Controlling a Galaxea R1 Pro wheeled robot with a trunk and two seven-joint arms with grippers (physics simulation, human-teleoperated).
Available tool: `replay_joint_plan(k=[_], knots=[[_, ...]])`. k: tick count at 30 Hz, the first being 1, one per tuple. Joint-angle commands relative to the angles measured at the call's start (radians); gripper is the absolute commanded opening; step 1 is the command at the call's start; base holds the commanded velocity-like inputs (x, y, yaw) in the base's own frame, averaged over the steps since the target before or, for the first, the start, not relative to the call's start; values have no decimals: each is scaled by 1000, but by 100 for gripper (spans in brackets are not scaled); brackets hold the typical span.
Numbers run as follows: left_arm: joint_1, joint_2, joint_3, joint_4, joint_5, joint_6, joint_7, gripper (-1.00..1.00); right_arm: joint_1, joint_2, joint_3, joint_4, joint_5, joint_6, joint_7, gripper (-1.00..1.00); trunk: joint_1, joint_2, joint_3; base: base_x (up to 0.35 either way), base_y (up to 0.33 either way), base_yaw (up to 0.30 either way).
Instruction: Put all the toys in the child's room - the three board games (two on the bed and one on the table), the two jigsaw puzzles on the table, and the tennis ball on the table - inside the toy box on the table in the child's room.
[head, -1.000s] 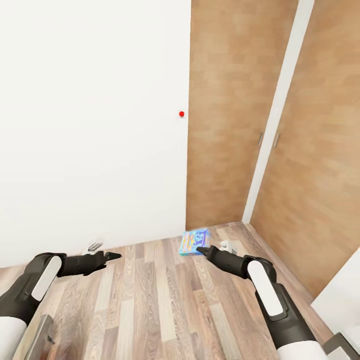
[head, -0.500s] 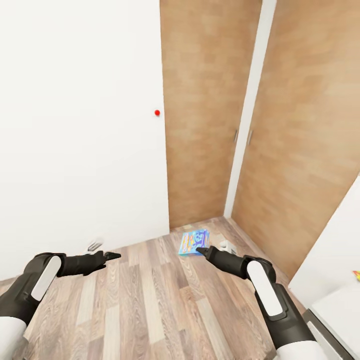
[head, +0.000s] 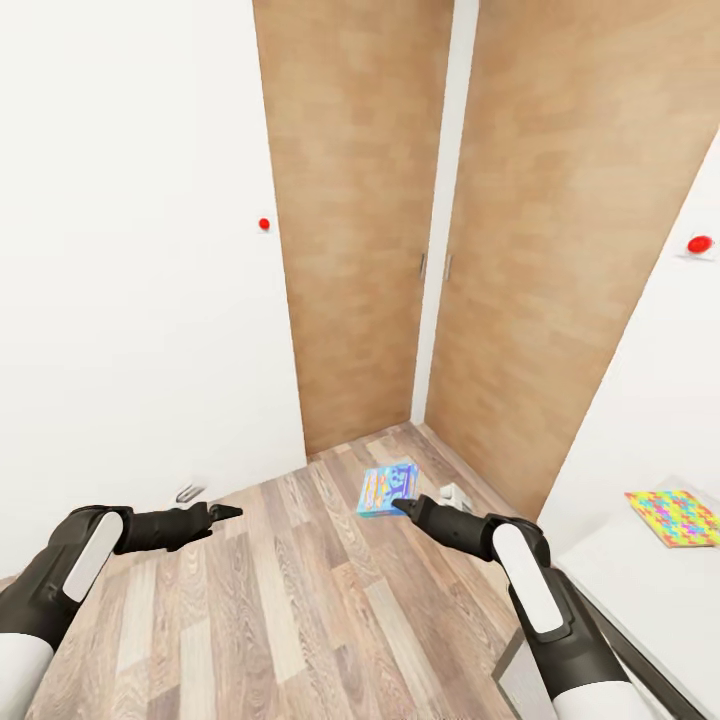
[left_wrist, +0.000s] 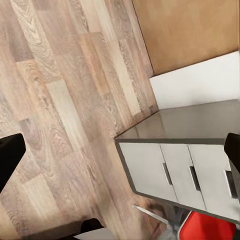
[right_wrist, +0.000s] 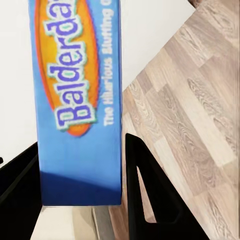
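Observation:
My right gripper (head: 401, 503) is shut on a blue board game box (head: 388, 487), held low over the wood floor. The right wrist view shows the board game (right_wrist: 77, 100) close up, lettered "Balderdash", with a black finger (right_wrist: 150, 190) on each side of it. My left gripper (head: 222, 513) hangs open with nothing in it; the left wrist view shows its fingertips (left_wrist: 10, 155) spread wide. At the right edge lies a jigsaw puzzle (head: 673, 517), a flat multicoloured square on the pale table (head: 640, 600). The toy box, the bed and the tennis ball are out of view.
Brown wooden doors (head: 350, 230) stand ahead in the corner, with white walls either side carrying small red dots (head: 264, 224). The left wrist view shows a grey-topped drawer unit (left_wrist: 190, 165) on the plank floor (left_wrist: 65, 100), with something red (left_wrist: 207, 230) beside it.
The whole view has swung to the right: the doors slid left and the table with the jigsaw puzzle came in at the right. Both arms keep their pose, the board game still held.

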Motion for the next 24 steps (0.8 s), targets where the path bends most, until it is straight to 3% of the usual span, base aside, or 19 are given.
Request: replay_joint_plan(k=[1,11,24], knots=[[-1,0,2,-1,-6,5,-8,100,-1,1,-1,4,-6,4,-1,-100,1,-2,-3,-37,0,-271],[-1,0,1,0,-6,5,-8,100,-1,0,-3,10,-5,3,-1,-100,1,-2,-7,-150,0,-245],[-1,0,0,0,-6,5,-8,100,-1,0,6,11,-6,-53,-1,-100,1,-2,-7,-6,0,-19]])
